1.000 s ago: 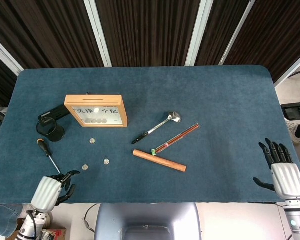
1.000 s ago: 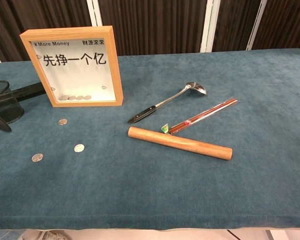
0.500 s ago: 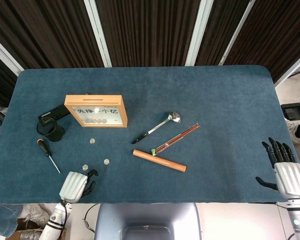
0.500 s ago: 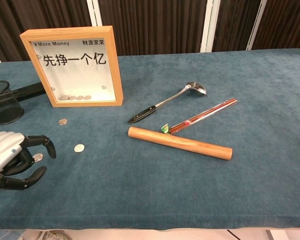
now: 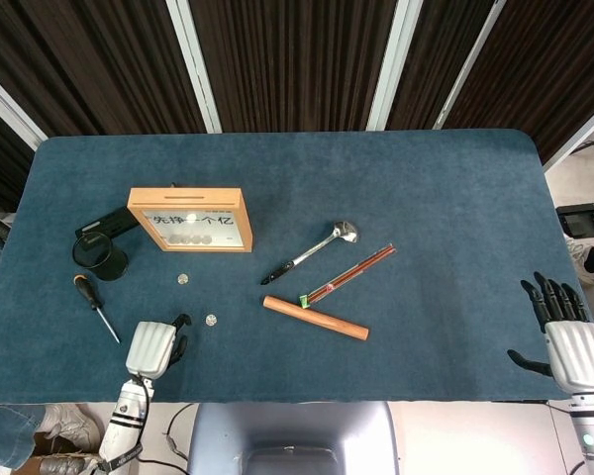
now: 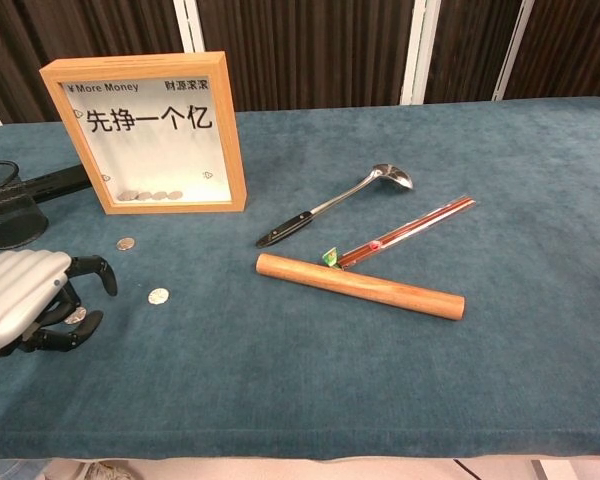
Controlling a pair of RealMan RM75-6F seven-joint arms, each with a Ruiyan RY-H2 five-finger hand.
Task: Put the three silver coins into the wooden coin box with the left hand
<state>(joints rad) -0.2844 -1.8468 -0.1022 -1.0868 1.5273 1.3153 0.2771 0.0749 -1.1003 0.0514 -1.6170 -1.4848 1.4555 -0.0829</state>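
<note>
Silver coins lie flat on the blue table [image 5: 376, 178], and the left hand [image 6: 25, 305] hangs right over the nearest coin [image 6: 76, 315]. Its dark fingers [image 6: 80, 272] are curled down around that coin. Whether they touch it cannot be told. To do well, the hand should pinch the thin coin softly by its edge, so it does not slip away. A second coin [image 6: 158, 296] sits at three o'clock from the hand, and a third coin [image 6: 126, 243] sits at one o'clock. They look small, round and shiny. At twelve o'clock stands the wooden coin box [image 6: 150, 130], with a slot on top. The right hand [image 5: 571, 341] rests far away with fingers spread, holding nothing.
</note>
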